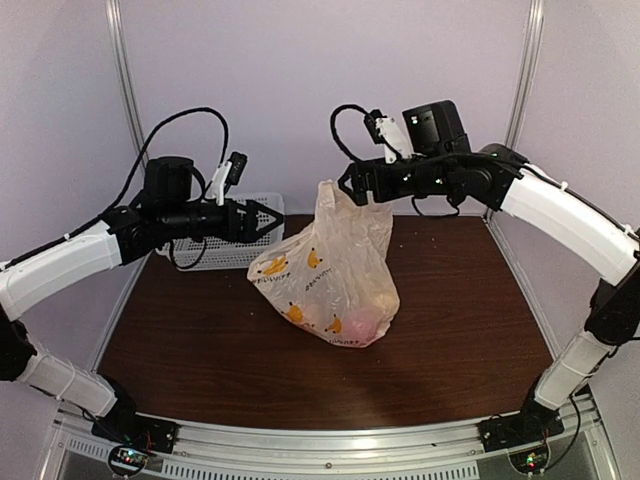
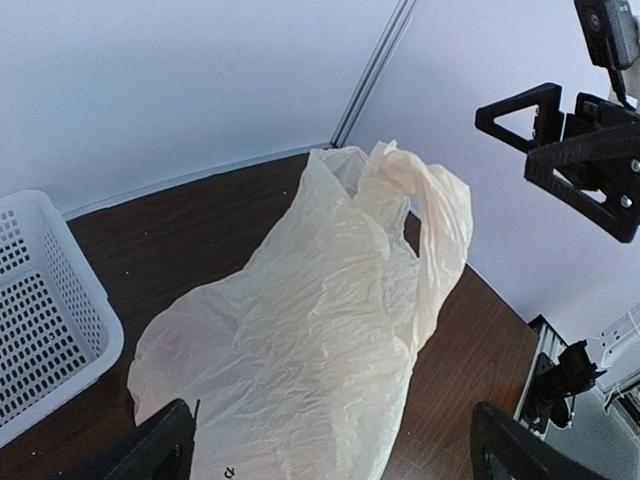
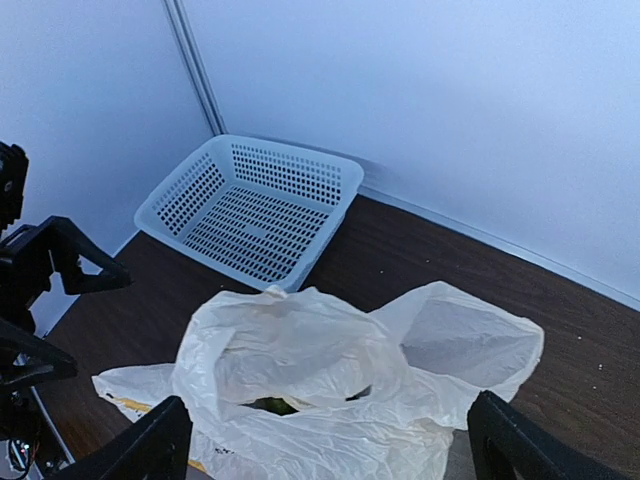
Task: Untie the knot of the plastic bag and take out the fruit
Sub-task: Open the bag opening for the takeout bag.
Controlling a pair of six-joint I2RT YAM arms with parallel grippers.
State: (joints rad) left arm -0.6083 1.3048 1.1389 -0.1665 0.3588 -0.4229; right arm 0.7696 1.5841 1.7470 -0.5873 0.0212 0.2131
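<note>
Knot looks undone, plastic bag [image 1: 330, 275] gapes on the worktop [image 1: 460, 300], fruit [image 1: 358, 322] not out yet. Left fingers [image 2: 150, 450] and right fingers [image 3: 150, 450] spread wide, empty.

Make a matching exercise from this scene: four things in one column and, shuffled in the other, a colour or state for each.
Things:
1. plastic bag
2. basket
3. fruit
4. left gripper

Descriptions:
A. black, jaws open
B. white, perforated
C. cream, printed with yellow bananas
D. pinkish, showing through thin film

Pairs: 1-C, 2-B, 3-D, 4-A
</note>
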